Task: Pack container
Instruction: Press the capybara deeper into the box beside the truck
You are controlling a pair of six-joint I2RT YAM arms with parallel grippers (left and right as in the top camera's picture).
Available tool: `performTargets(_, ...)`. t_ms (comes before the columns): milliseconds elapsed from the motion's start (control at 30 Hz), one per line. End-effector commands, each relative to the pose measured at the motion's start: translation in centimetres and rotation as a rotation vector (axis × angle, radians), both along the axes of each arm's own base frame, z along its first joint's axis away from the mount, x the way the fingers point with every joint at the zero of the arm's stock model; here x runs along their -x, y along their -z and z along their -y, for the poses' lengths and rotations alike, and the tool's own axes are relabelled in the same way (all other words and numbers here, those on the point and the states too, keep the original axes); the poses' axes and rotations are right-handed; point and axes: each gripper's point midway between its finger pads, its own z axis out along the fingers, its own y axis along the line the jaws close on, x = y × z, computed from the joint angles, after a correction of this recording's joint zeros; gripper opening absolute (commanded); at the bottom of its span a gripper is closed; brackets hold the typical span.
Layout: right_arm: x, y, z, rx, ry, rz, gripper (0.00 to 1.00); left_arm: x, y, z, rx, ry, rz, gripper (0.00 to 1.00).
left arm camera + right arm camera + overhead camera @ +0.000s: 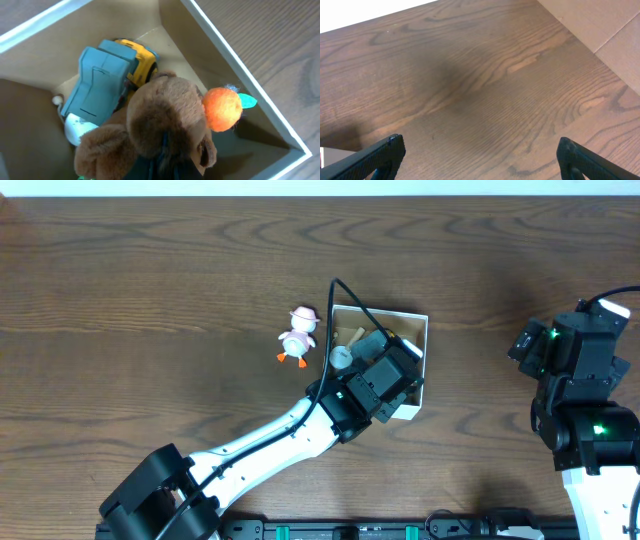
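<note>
Here, from overhead, a dark brown wooden table (150, 280) holds the container (400, 312), a square shallow cardboard box with a white rim and a tan inside. It sits a little right of the table's middle.

The left arm (270, 442), white with black joints, reaches in from the lower left. The left gripper (385, 375) hangs over the box and hides most of its inside. In the uncovered left part of the box, a tan shape and a small pale round thing show, too small to name.

Just beside the box's left wall, outside it on the table, is a duck toy (298, 337). It is pale with a pink hat and orange feet.

The left wrist view looks down into a corner of the container (240, 67). A teal toy truck (100, 80) with a yellow part (141, 62) lies against the tan walls. A brown plush toy (160, 115) fills the lower middle of this view, overlapping the truck's near end. A fuzzy orange ball (221, 109) with a small teal leaf (246, 101) sits on its right side. The left gripper is closed on something, most likely the plush.

The right arm (585, 395) is at the table's right edge, well apart from the box. In the right wrist view, the right gripper (480, 150) is spread wide over bare table (470, 75), its two black fingertips (385, 152) far apart with nothing between them.
</note>
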Motion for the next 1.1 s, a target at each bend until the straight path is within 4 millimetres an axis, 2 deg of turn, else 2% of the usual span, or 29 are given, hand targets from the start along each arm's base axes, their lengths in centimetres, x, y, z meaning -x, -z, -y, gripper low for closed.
performTargets(0,0.0,-0.4,0.4,0.019,0.013,0.002,0.99,-0.6,0.4,-0.6,-0.065,0.003,0.045,0.06)
performTargets(733,0.0,-0.4,0.5,0.019,0.013,0.002,0.99,0.4,1.6,-1.9,-0.128,0.002,-0.006,0.06)
performTargets(767,0.0,-0.4,0.5,0.019,0.013,0.002,0.99,0.4,1.6,-2.0,-0.128,0.003,-0.008,0.08)
performTargets(867,0.0,-0.4,0.4,0.019,0.013,0.002,0.99,0.7,1.7,-1.7,-0.116,0.017,-0.024,0.62)
performTargets(933,0.0,-0.4,0.4,0.019,0.013,0.002,0.99,0.7,1.7,-1.6,-0.113,0.017,-0.022,0.83)
performTargets(1000,0.0,-0.4,0.4,0.019,0.013,0.002,0.99,0.6,1.6,-1.6,-0.110,0.017,-0.019,0.89)
performTargets(1067,0.0,-0.4,0.4,0.019,0.013,0.002,0.99,0.5,1.5,-1.4,-0.104,0.018,-0.013,0.89)
